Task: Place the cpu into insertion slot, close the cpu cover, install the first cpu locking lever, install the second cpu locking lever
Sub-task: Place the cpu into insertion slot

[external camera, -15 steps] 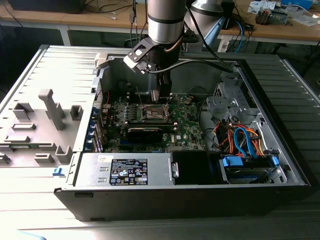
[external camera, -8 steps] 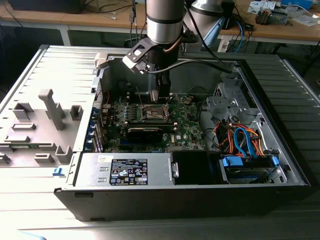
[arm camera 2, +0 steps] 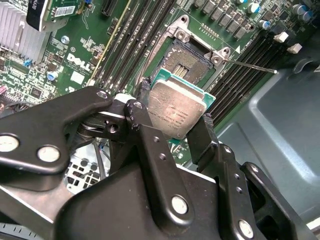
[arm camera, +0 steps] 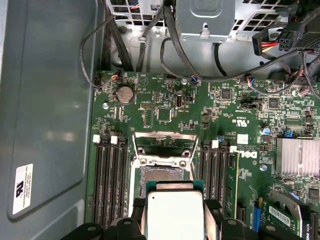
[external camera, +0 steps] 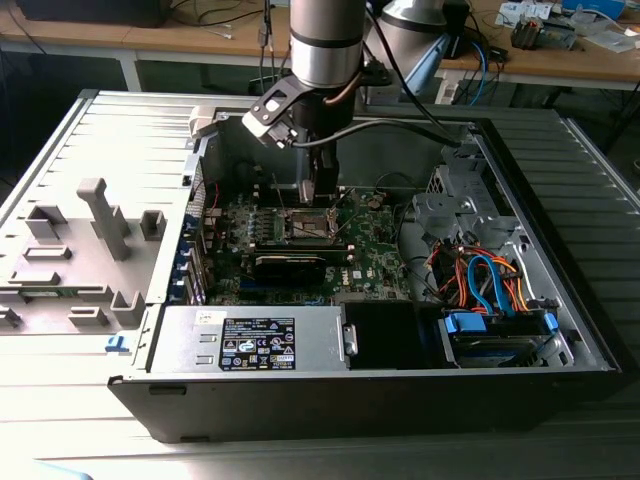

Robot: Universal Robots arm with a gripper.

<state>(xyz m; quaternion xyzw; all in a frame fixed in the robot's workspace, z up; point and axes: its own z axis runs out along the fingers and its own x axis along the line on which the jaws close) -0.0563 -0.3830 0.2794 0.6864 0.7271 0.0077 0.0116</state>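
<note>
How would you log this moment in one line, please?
gripper: shut on cpu | cpu: near insertion slot, not seated | cpu cover: open

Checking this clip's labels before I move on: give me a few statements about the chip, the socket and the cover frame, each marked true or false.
1. The jaws grip the chip by two opposite edges. True.
2. The chip is seated in the socket. False: the socket is bare, and the chip is in the jaws, apart from it.
3. The cover frame is swung open. True.
4. The coin battery lies inside the socket. False: it sits elsewhere on the board, apart from the socket.
</note>
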